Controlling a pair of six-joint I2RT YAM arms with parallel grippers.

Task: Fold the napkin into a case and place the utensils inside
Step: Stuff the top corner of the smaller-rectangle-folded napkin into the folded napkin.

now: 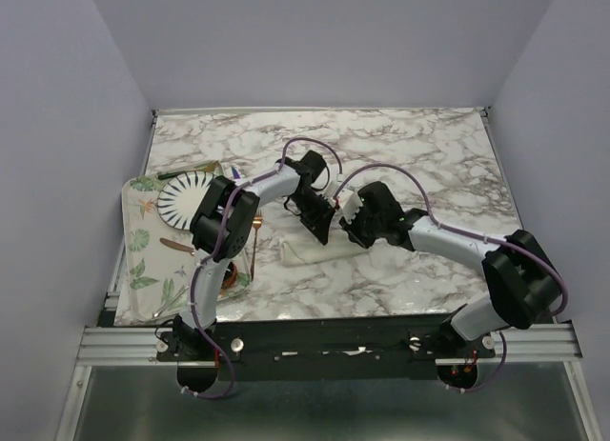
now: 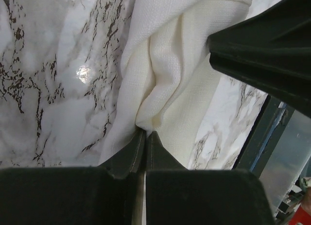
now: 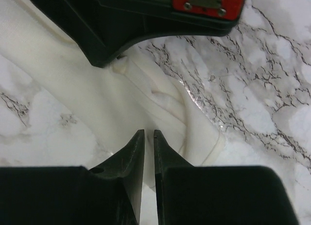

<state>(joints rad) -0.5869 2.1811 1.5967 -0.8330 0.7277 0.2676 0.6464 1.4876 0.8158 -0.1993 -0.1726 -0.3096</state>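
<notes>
The jaws of the left gripper (image 2: 146, 133), all but closed, pinch a raised fold of the cream woven napkin (image 2: 180, 64), which lies rumpled just toward 6 o'clock from the centre of the glossy marble-patterned tabletop (image 1: 429, 155). The jaws of the right gripper (image 3: 148, 133) stand a slit apart over the cloth; any grip is unclear.

Cream napkin (image 2: 175, 79), grey-veined white marble table (image 1: 429, 155), black-striped white plate (image 1: 179, 198), leaf-print mat (image 1: 138, 243).

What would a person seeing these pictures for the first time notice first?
Both black grippers meet over the cream napkin at the middle of the marble table. The left gripper pinches a fold of it; the right gripper is close beside. A striped plate sits far left.
</notes>
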